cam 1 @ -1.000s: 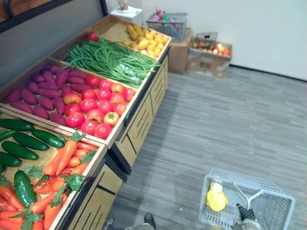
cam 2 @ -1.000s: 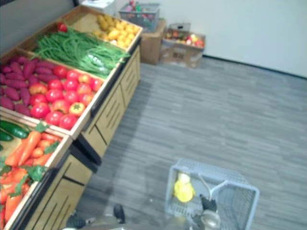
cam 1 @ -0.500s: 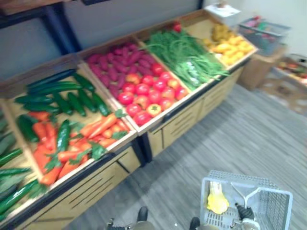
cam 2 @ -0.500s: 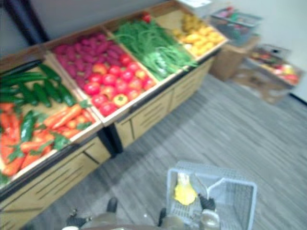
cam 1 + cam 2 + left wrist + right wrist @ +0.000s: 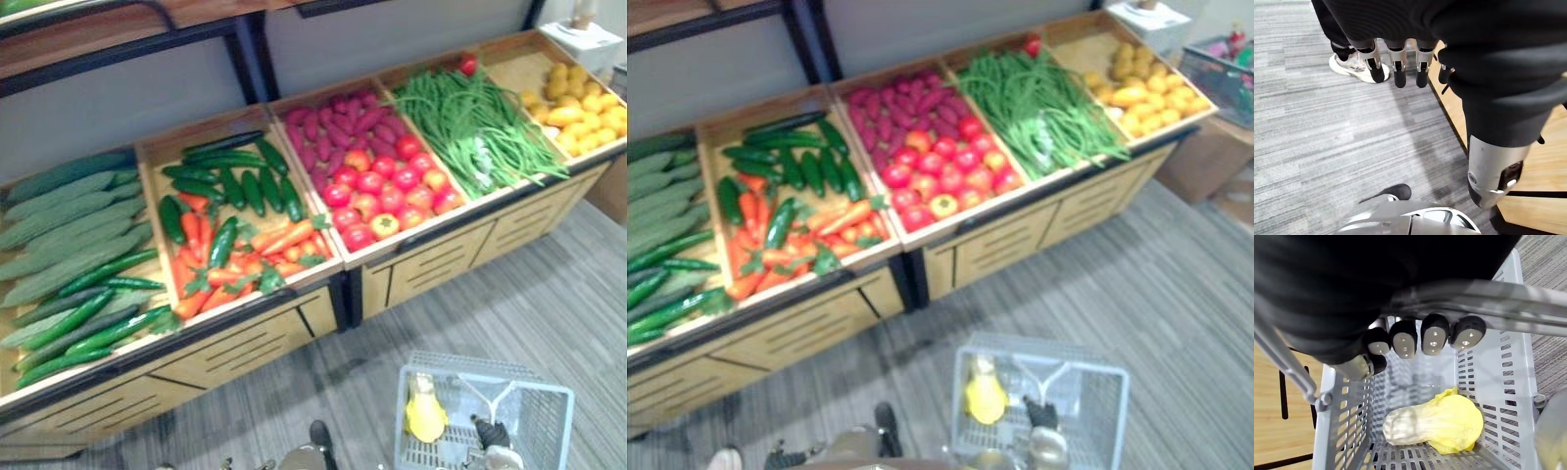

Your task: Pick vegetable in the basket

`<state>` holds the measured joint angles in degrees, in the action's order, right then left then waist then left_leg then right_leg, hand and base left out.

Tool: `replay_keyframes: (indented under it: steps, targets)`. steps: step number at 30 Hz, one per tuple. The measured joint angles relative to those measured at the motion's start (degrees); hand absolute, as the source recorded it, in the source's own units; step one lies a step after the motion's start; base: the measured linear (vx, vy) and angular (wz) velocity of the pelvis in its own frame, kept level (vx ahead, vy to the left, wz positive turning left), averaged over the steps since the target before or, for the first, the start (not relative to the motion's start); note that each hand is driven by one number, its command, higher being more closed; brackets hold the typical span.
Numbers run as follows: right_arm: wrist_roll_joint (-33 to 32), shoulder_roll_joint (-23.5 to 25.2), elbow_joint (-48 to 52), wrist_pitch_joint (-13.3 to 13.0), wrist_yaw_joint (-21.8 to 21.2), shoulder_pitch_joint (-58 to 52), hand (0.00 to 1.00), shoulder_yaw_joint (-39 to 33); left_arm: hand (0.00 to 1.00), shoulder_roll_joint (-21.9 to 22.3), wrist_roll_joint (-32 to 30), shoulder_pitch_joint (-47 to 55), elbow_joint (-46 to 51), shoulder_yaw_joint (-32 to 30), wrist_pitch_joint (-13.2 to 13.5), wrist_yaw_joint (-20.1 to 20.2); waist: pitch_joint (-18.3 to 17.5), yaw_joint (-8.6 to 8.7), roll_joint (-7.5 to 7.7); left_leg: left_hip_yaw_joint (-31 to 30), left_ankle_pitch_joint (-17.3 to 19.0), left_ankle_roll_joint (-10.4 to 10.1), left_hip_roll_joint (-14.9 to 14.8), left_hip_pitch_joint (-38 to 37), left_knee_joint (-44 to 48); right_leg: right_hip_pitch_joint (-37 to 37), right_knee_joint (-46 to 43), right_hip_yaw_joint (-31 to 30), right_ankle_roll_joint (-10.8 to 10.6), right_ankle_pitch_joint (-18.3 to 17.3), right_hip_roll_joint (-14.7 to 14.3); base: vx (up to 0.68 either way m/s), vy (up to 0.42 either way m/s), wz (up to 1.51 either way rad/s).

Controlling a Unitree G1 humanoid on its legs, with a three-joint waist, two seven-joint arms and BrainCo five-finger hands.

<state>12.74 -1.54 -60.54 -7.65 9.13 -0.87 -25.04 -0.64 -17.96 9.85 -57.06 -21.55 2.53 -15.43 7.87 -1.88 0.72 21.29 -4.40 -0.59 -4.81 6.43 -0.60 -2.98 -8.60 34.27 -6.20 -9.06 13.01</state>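
We see our right hand [image 5: 1403, 339] with its fingers curled round the metal handle [image 5: 1528, 301] of a grey slotted basket [image 5: 490, 370], which hangs above the grey floor [image 5: 588, 294] in front of a wooden stand [image 5: 255, 343]. A pale yellow cabbage [image 5: 1442, 423] lies on its side on the basket's bottom, along the wall on our left. Our left hand [image 5: 1399, 66] hangs beside the stand's wooden front, its fingers loose and apart from the thumb, holding nothing; a person's white shoe [image 5: 1359, 66] stands on the floor beyond it. In the stand's crates we see, from our left, long pale green gourds [image 5: 69, 225], cucumbers [image 5: 240, 181] behind carrots [image 5: 265, 245], purple sweet potatoes [image 5: 338, 127] behind tomatoes [image 5: 382, 191], green beans [image 5: 480, 127], and yellow produce [image 5: 573, 98] that we cannot identify.
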Motion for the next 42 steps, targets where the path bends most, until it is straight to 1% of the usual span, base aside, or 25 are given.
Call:
replay_keyframes:
  steps: [1, 2, 4, 5, 9, 11, 12, 13, 14, 15, 16, 17, 18, 20, 23, 25, 26, 27, 29, 30, 31, 32, 35, 38, 42]
  targets:
    - [-0.38, 0.16, -0.41, 0.02, -0.17, 0.17, 1.0, -0.13, 0.0, -0.57, -0.24, 0.11, -0.05, 0.89, -0.08, 0.05, -0.09, -0.09, 0.38, -0.51, -1.95, -0.14, 1.33, -1.44, -4.77, 0.05, 0.7, 0.2, -0.26, 0.15, 0.03, -0.05, 0.199, 0.51]
    - [-0.44, 0.39, -1.06, -0.03, -0.23, 0.52, 1.0, -0.83, 0.0, -1.54, -0.32, 0.13, -0.12, 1.68, -0.15, 0.17, 0.14, 0.06, 0.49, -1.7, -2.19, -0.14, 2.05, -1.11, -5.44, -0.11, 0.75, 0.36, -0.3, 0.17, 0.17, -0.04, 0.135, 0.42]
    - [-0.44, 0.39, -1.18, 0.04, -0.24, 0.5, 1.0, -1.35, 0.0, -1.63, -0.4, 0.57, -0.17, 2.31, -0.18, 0.28, 0.05, 0.06, 0.66, -2.58, -2.14, -0.11, 3.06, -1.21, -5.46, -0.51, 0.74, 0.61, -0.5, 0.24, 0.58, 0.0, 0.08, 0.31]
    - [-0.44, 0.33, -1.18, 0.14, -0.21, 0.45, 1.0, -1.53, 0.0, -1.87, -0.66, 0.56, -0.39, 3.34, -0.18, 0.38, 0.07, 0.15, 0.47, -3.31, -2.15, -0.09, 3.57, -1.22, -5.46, -1.04, 0.75, 1.36, -0.64, 0.29, 0.96, 0.03, 0.061, 0.29]
    - [-0.47, 0.37, -1.54, 0.44, -0.22, 0.41, 1.0, -1.38, 0.0, -2.43, -0.91, 0.46, -1.79, 4.48, -0.13, 0.63, 0.12, 0.11, 0.52, -4.42, -1.94, 0.28, 4.47, -1.64, -5.47, -2.33, 0.93, 2.42, -0.61, 0.38, 1.51, 0.03, 0.021, 0.19]
    - [-0.67, 0.34, -1.72, 0.75, -0.24, 0.59, 1.0, -1.4, 0.0, -3.03, -0.91, 0.4, -2.08, 5.79, -0.12, 0.65, 0.28, 0.1, 0.9, -4.35, -1.71, 0.65, 4.8, -1.74, -5.46, -2.3, 0.47, 2.37, -0.66, 0.4, 2.23, 0.05, 0.014, 0.02]
    - [-1.7, 0.29, -1.61, 0.81, -0.26, 0.68, 1.0, -1.41, 0.0, -3.59, -0.9, -0.3, -2.31, 7.11, -0.15, 0.69, 0.8, 0.18, 1.59, -3.12, -1.39, 1.0, 4.99, -2.08, -5.44, -1.92, -0.31, 1.25, -1.26, 0.8, 2.77, 0.05, 0.018, -0.07]
    - [-6.5, 2.62, 5.87, -0.53, -0.94, -1.73, 1.0, 3.09, 0.0, -4.86, -3.57, -3.58, -1.67, 10.24, 0.63, 2.0, 1.97, -2.36, 1.63, 9.61, 6.67, -2.41, -3.21, -9.41, -1.61, 10.36, -17.24, -15.89, 0.93, 6.06, 1.81, 0.03, -0.114, -0.11]
    - [-6.48, 2.62, 5.77, -0.37, -0.95, -1.76, 1.0, 3.09, 0.0, -5.26, -3.56, -3.87, -1.6, 10.16, 0.63, 2.0, 1.86, -2.77, 2.32, 9.64, 8.37, -2.93, -3.93, -8.14, 2.04, 9.55, -10.54, -15.84, 0.32, 7.26, 2.05, -0.01, -0.243, -0.01]
    - [-6.5, 2.48, 5.56, -0.12, -0.91, -1.84, 1.0, 3.07, 0.0, -5.26, -3.58, -4.2, -1.87, 9.99, 0.6, 2.0, 1.53, -2.61, 2.88, 9.51, 9.22, -3.66, -4.32, -7.5, 3.78, 8.21, -7.4, -15.89, -0.97, 8.42, 1.94, 0.0, -0.301, -0.06]
    - [-6.5, 1.88, 5.58, -0.12, -0.9, -1.95, 1.0, 3.08, 0.0, -4.78, -3.58, -4.28, -1.99, 9.94, 0.67, 1.99, 1.38, -2.62, 1.32, 9.58, 9.1, -3.84, -5.29, -7.55, 3.72, 8.08, -7.03, -15.56, -0.92, 8.47, 0.85, 0.0, -0.256, -0.05]
    - [-6.5, 1.24, 5.55, -0.11, -0.88, -2.04, 1.0, 3.0, 0.0, -3.93, -3.57, -4.25, -2.2, 9.85, 0.66, 1.99, 1.62, -2.58, 1.0, 9.67, 8.96, -4.23, -5.99, -7.66, 3.6, 8.08, -6.94, -15.51, -0.91, 8.46, 0.19, 0.01, -0.197, -0.14]
    - [-6.51, 0.65, 5.56, -0.05, -0.93, -2.08, 1.0, 2.94, 0.0, -3.47, -3.57, -4.06, -2.29, 9.75, 0.65, 1.98, 1.47, -2.13, -0.19, 9.86, 8.46, -4.94, -6.54, -8.34, 2.92, 7.7, -6.37, -15.38, -0.9, 8.45, -0.66, 0.01, -0.164, -0.14]
    - [-6.5, 0.23, 5.54, 0.06, -0.95, -2.07, 1.0, 2.94, 0.0, -3.04, -3.57, -3.82, -2.35, 8.67, 0.63, 2.03, 1.23, -1.74, -0.71, 10.88, 7.73, -5.58, -6.79, -9.4, 1.62, 7.28, -5.56, -15.28, -0.86, 8.43, -1.47, 0.01, -0.106, -0.21]
    - [-6.47, 0.38, 4.51, 0.07, -1.04, -2.28, 1.0, 2.89, 0.0, -3.04, -3.44, -3.76, -2.86, 7.22, 0.61, 2.04, 0.9, -1.17, -0.63, 11.21, 7.05, -5.76, -6.51, -11.75, -0.26, 5.14, -3.98, -14.68, -0.6, 8.25, -1.87, 0.0, -0.066, -0.09]
    - [-6.46, 0.52, 3.1, 0.17, -1.65, -2.67, 1.0, 2.1, 0.0, -3.08, -3.34, -3.63, -2.96, 4.97, 0.6, 2.11, -0.19, -1.17, 0.57, 11.15, 6.77, -5.73, -5.75, -12.25, -1.14, 3.93, -1.85, -13.88, -0.62, 8.23, -1.8, 0.01, -0.025, 0.03]
    - [-6.44, 0.61, 2.82, 0.19, -1.97, -2.66, 1.0, 1.72, 0.0, -3.18, -3.31, -3.54, -2.97, 4.17, 0.61, 2.14, -0.28, -1.19, 0.93, 11.09, 6.66, -5.71, -5.49, -12.59, -1.45, 3.28, -1.11, -13.65, -0.62, 8.22, -1.82, 0.02, -0.021, 0.05]
    - [-6.08, 0.64, 1.67, 0.24, -2.2, -2.66, 1.0, 1.14, 0.0, -3.36, -3.22, -3.12, -3.19, 2.93, 0.58, 2.13, -0.98, -1.13, 1.89, 10.97, 6.54, -5.67, -4.86, -13.05, -1.91, 2.13, 0.56, -12.95, -0.63, 8.22, -1.79, 0.02, -0.019, 0.03]
    - [-5.84, 0.55, 0.21, 0.68, -2.27, -2.75, 1.0, 0.63, 0.0, -3.51, -2.96, -2.34, -3.41, 1.19, 0.4, 2.16, -1.8, -1.11, 2.9, 10.73, 6.45, -5.65, -4.07, -13.86, -2.56, 0.36, 2.77, -12.33, -0.62, 8.2, -1.66, 0.01, -0.011, 0.06]
    - [-5.81, 0.43, -0.66, 0.91, -2.36, -2.71, 1.0, 0.62, 0.0, -3.67, -2.83, -1.81, -3.41, 0.85, 0.0, 2.17, -2.51, -0.81, 3.17, 9.83, 6.19, -5.57, -3.6, -13.81, -2.97, -0.09, 3.4, -12.09, -0.63, 8.2, -1.54, 0.0, -0.005, 0.33]
    - [-5.81, 0.38, -0.98, 1.06, -2.58, -2.71, 1.0, 0.61, 0.0, -3.88, -2.7, -1.57, -3.4, 0.9, -0.13, 2.17, -2.77, 0.11, 3.33, 8.14, 5.7, -5.29, -2.97, -13.55, -3.4, -0.59, 3.54, -11.15, -0.62, 8.19, -1.29, -0.01, -0.005, 0.43]
    - [-5.81, 0.31, -1.07, 1.07, -2.66, -2.73, 1.0, 0.56, 0.0, -3.92, -2.44, -1.59, -3.37, 0.91, -0.13, 2.17, -2.77, 0.3, 3.33, 7.43, 5.45, -5.2, -2.82, -13.42, -3.5, -0.62, 3.5, -10.76, -0.62, 8.19, -1.16, -0.03, -0.009, 0.45]
    - [-5.57, -0.07, -1.26, 1.17, -2.69, -2.72, 1.0, -0.21, 0.0, -4.02, -2.32, -1.42, -3.36, 0.86, -0.16, 2.09, -3.04, 0.2, 3.03, 4.91, 4.3, -4.72, -2.03, -12.85, -4.87, -0.73, 3.5, -9.42, -0.44, 8.08, -0.79, -0.07, -0.002, 0.34]
    - [-3.72, -0.73, -2.18, 1.1, -2.75, -1.95, 1.0, -1.14, 0.0, -4.02, -0.19, -1.1, -3.35, 0.49, -0.18, 1.96, -3.13, 0.16, 3.19, 3.19, 3.55, -4.21, -1.2, -11.38, -4.91, -0.15, 3.5, -9.37, 0.0, 7.65, -0.08, -0.08, 0.008, 0.23]
    - [-3.55, -1.85, -3.38, 1.21, -2.71, -0.48, 1.0, -0.89, 0.0, -4.06, -0.13, -0.43, -3.38, -0.89, -0.22, 1.66, -3.15, 0.14, 3.56, 1.26, 2.74, -3.33, 0.83, -10.34, -5.37, -0.23, 3.49, -9.48, -0.75, 5.49, 1.77, -0.09, 0.018, 0.2]
